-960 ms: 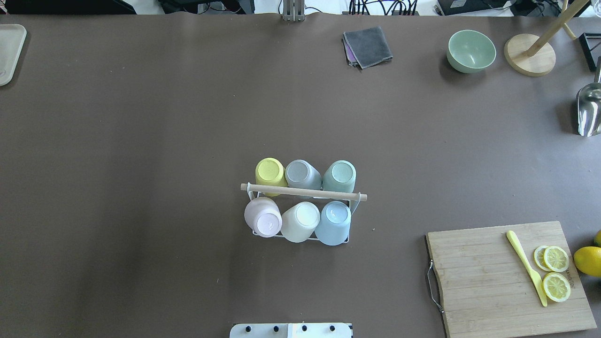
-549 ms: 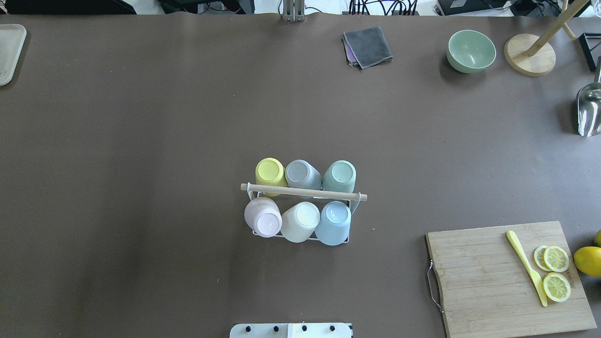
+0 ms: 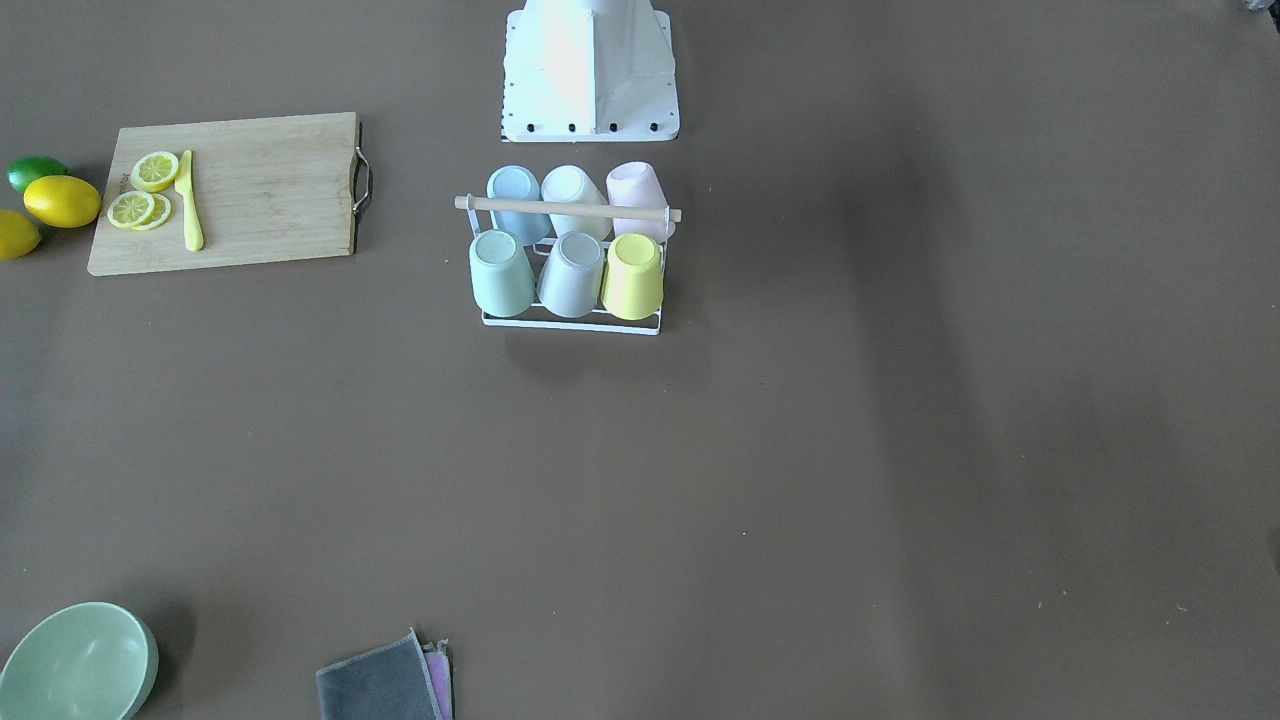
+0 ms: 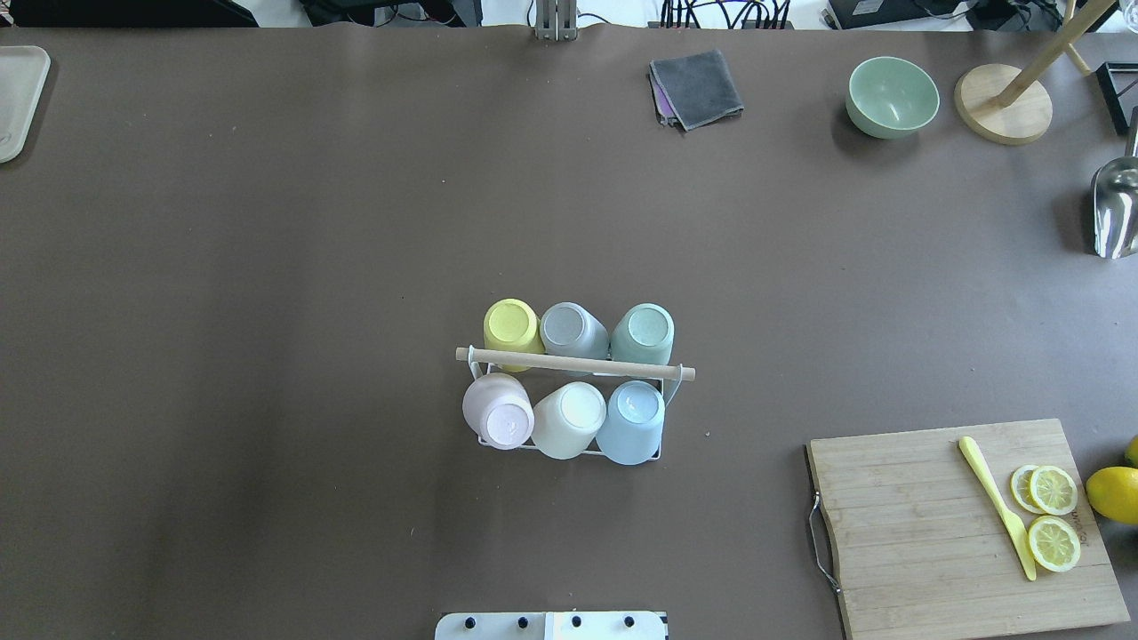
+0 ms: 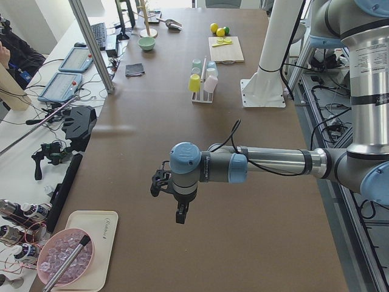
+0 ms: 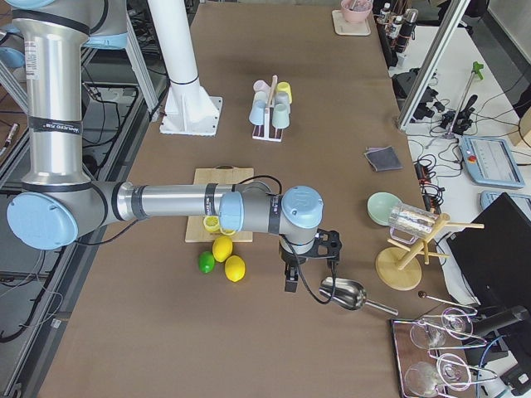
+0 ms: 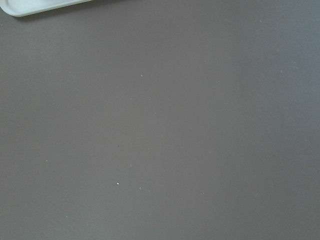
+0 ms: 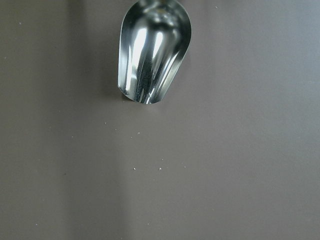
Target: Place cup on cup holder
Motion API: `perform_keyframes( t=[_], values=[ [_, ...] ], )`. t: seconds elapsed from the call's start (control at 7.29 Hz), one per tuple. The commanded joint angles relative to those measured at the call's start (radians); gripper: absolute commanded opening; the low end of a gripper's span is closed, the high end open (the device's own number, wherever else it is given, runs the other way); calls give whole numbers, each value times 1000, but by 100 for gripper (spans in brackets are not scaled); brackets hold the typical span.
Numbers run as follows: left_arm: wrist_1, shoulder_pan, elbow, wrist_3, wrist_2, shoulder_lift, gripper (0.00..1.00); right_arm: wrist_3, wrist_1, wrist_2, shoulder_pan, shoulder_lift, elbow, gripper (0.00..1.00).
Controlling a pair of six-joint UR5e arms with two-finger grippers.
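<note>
Nothing moved | cup holder [image 4: 575, 364] well apart from jaws | jaws' state: cannot tell

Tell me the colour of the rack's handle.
Pale natural wood dowel handle; clearest in the overhead exterior view.

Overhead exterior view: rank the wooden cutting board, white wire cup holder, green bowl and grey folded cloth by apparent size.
1. wooden cutting board
2. white wire cup holder
3. green bowl and grey folded cloth: about alike, so not ranked apart.
</note>
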Motion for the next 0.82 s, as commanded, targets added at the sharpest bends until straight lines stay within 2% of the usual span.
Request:
perform_keyframes(
  t=[0.0, 0.69],
  values=[
    [0, -1, 0, 1, 0, 0, 98, 0, 0, -1, 0, 0, -1, 100],
    [0, -1, 8, 4, 0, 2, 98, 0, 0, -1, 0, -2, -1, 100]
  ],
)
